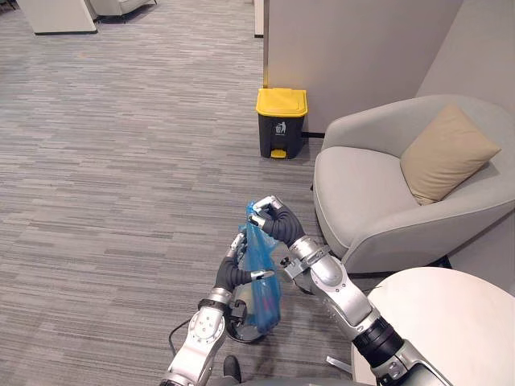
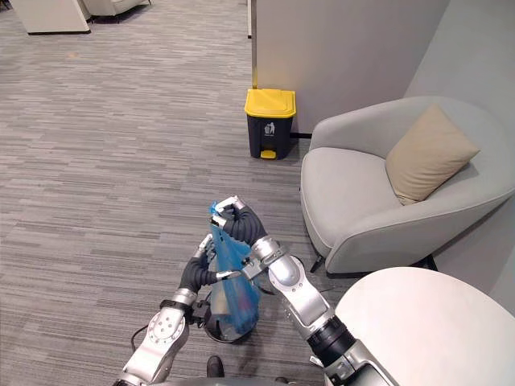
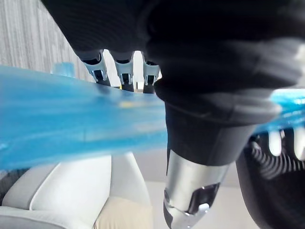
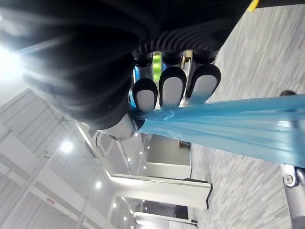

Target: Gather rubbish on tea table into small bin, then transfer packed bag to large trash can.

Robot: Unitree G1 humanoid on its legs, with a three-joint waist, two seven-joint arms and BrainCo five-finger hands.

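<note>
Lifting the packed blue bag [image 1: 262, 277] out of the small bin [image 1: 240, 331] on the floor: right hand [image 1: 271, 219] curls tight round its neck, left hand [image 1: 238, 262] is open at its side. Next, I judge, comes clearing the rim and carrying it to the yellow-lidded large trash can [image 1: 281, 125]

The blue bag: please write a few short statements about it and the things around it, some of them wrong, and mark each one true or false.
1. The right hand pinches the top of the blue bag. True.
2. The left hand hangs free, away from the bag. False: it is open at the bag's side, lower than the right hand.
3. The large trash can has a yellow lid, and it is shut. True.
4. The bag lies inside the large trash can. False: it hangs from the right hand over the small bin, well apart from that can.
5. The beige cushion lies on the floor. False: it leans in the grey armchair.
</note>
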